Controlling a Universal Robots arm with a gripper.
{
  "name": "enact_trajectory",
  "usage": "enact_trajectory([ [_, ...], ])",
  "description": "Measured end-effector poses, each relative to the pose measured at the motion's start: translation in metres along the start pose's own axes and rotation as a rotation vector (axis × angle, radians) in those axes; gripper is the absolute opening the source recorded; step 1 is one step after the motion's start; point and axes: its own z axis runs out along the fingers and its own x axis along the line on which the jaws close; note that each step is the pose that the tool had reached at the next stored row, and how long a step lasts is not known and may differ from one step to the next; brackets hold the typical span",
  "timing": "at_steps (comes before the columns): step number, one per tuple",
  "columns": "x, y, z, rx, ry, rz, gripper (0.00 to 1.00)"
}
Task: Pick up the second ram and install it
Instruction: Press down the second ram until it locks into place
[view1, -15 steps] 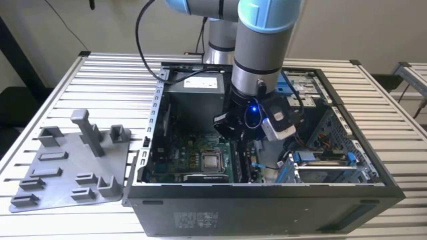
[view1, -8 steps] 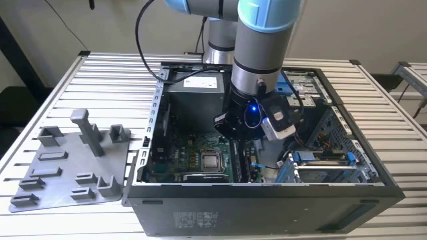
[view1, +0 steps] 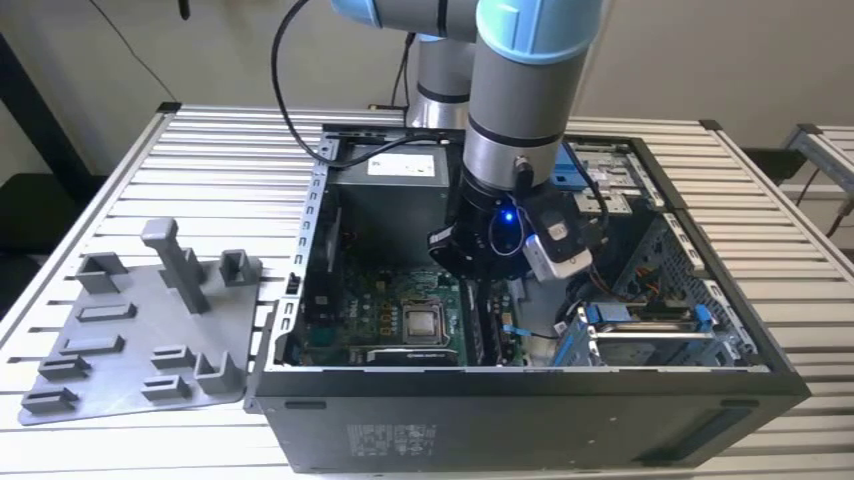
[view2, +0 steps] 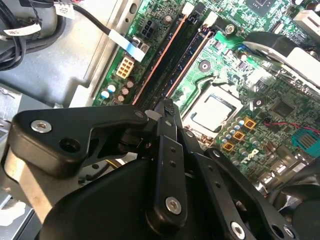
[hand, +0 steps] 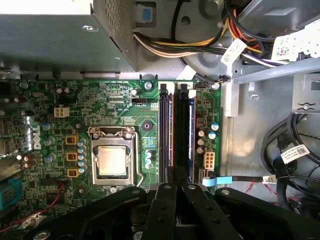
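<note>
**A:** Dark stick standing in the motherboard (hand: 150, 125) slot looks like the second ram (hand: 184, 135). It's right under the gripper (hand: 175, 192), down inside the PC case (view1: 534, 400).

**B:** Yep. The jaws are drawn narrow, almost together, over one end of it. Can't tell if they actually pinch it. It's probably light, stiff and brittle, so best held by the long edges, off the chips and contacts.
</note>
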Motion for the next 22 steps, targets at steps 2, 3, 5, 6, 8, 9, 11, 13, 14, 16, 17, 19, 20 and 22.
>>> enact_trajectory([
  [2,0.0,0.0,-0.0001,0.0001,0.0,0.0,0.11],
  [3,0.0,0.0,-0.0002,0.0001,0.0,0.0,0.11],
  [5,0.0,0.0,-0.0002,0.0,0.0,-0.001,0.11],
  [6,0.0,0.0,-0.0002,-0.0001,0.0,-0.003,0.11],
  [8,0.0,0.0,-0.0002,-0.0002,-0.0001,-0.01,0.11],
  [9,0.0,0.0,-0.0002,-0.0004,-0.0001,-0.016,0.11],
  [11,0.0,0.0,-0.0002,-0.001,-0.0003,-0.036,0.11],
  [13,0.0,0.0,-0.0002,-0.0018,-0.0006,-0.059,0.11],
  [14,0.0,0.0,-0.0002,-0.0021,-0.0007,-0.071,0.11],
  [16,0.0001,0.0,-0.0001,-0.003,-0.001,-0.094,0.11],
  [17,0.0006,0.0,0.0001,-0.0033,-0.0011,-0.106,0.11],
  [19,0.0011,-0.0001,0.0004,-0.004,-0.0014,-0.131,0.11],
  [20,0.0012,-0.0001,0.0006,-0.0045,-0.0016,-0.145,0.11],
  [22,0.0013,-0.0001,0.0009,-0.0056,-0.0025,-0.179,0.11],
])
